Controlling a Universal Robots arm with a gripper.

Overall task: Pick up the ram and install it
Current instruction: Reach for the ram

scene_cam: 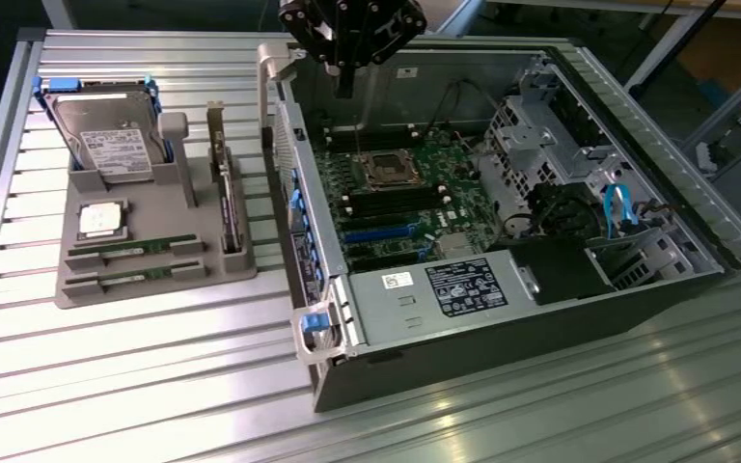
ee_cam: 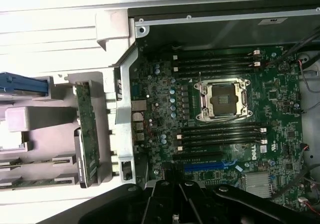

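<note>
Two ram sticks, thin green boards, stand on edge in the front slots of the grey tray [scene_cam: 74,289]: one ram stick [scene_cam: 132,249] sits behind the other [scene_cam: 132,277]. My gripper [scene_cam: 343,85] hangs high over the far left corner of the open computer case [scene_cam: 500,338], well away from the tray, with nothing seen in it. In the wrist view the gripper's dark body [ee_cam: 175,204] is over the motherboard [ee_cam: 165,98], which shows black memory slots [ee_cam: 220,61] on both sides of the CPU socket [ee_cam: 222,99].
The tray also holds a silver hard drive [scene_cam: 107,140], a CPU chip [scene_cam: 100,220] and an upright dark expansion card [scene_cam: 225,198]. The case wall [scene_cam: 281,193] stands between tray and motherboard. A drive cage [scene_cam: 525,145] and cables fill the case on the exterior view's right.
</note>
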